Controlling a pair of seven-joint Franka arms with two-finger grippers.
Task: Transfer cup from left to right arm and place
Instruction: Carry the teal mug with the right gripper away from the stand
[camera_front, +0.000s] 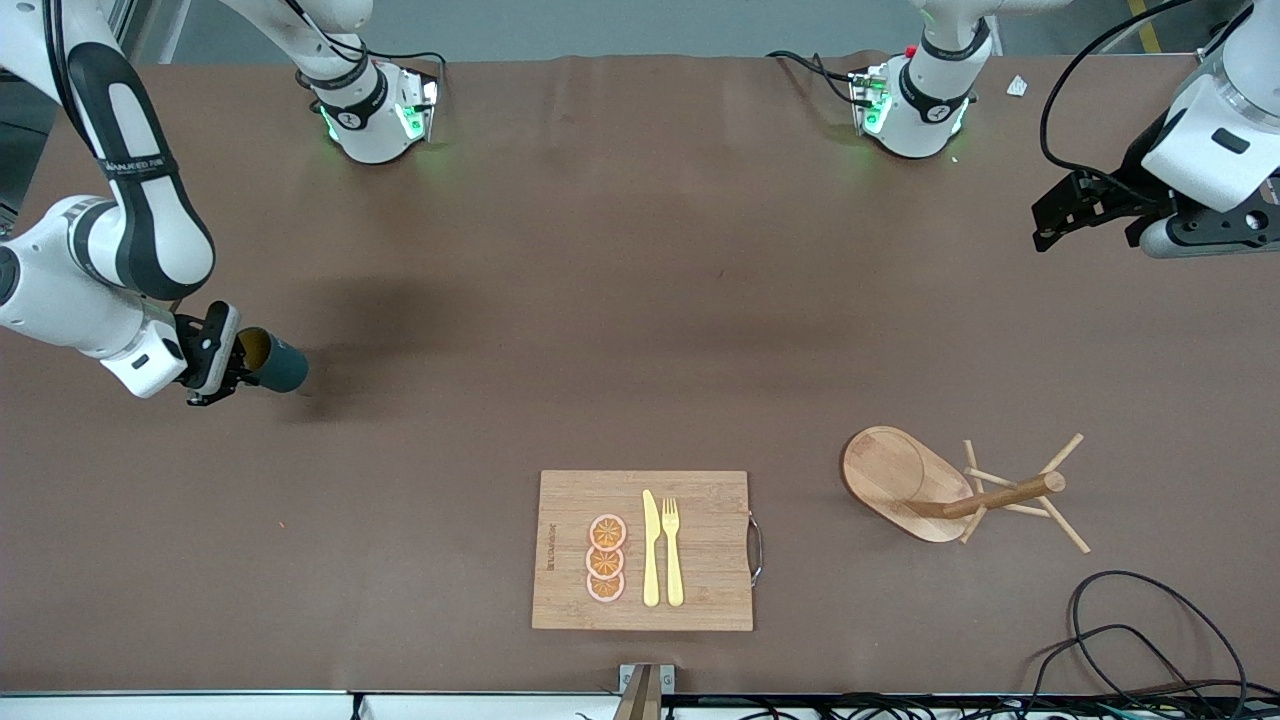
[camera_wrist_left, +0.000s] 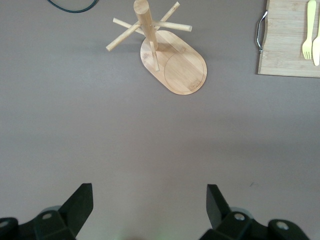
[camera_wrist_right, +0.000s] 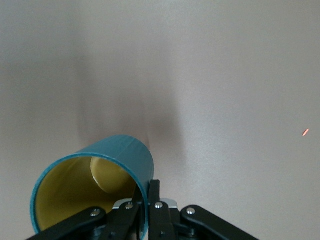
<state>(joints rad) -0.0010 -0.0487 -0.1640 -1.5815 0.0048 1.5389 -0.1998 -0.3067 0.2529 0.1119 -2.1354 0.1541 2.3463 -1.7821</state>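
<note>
The cup (camera_front: 281, 367) is dark teal outside and mustard yellow inside (camera_wrist_right: 127, 156). It lies tilted on its side, low over the table toward the right arm's end. My right gripper (camera_front: 236, 364) is shut on the cup's rim, one finger inside the mouth and one outside (camera_wrist_right: 148, 191). The cup's handle is hidden. My left gripper (camera_front: 1050, 218) hangs open over the left arm's end of the table, with nothing between its fingers (camera_wrist_left: 148, 194).
A wooden mug rack with pegs (camera_front: 960, 490) (camera_wrist_left: 170, 55) stands toward the left arm's end. A bamboo cutting board (camera_front: 700, 560) (camera_wrist_left: 285, 45) carries orange slices (camera_front: 606, 558), a yellow knife (camera_front: 651, 550) and a fork (camera_front: 672, 550). Black cables (camera_front: 1130, 640) lie by the near corner.
</note>
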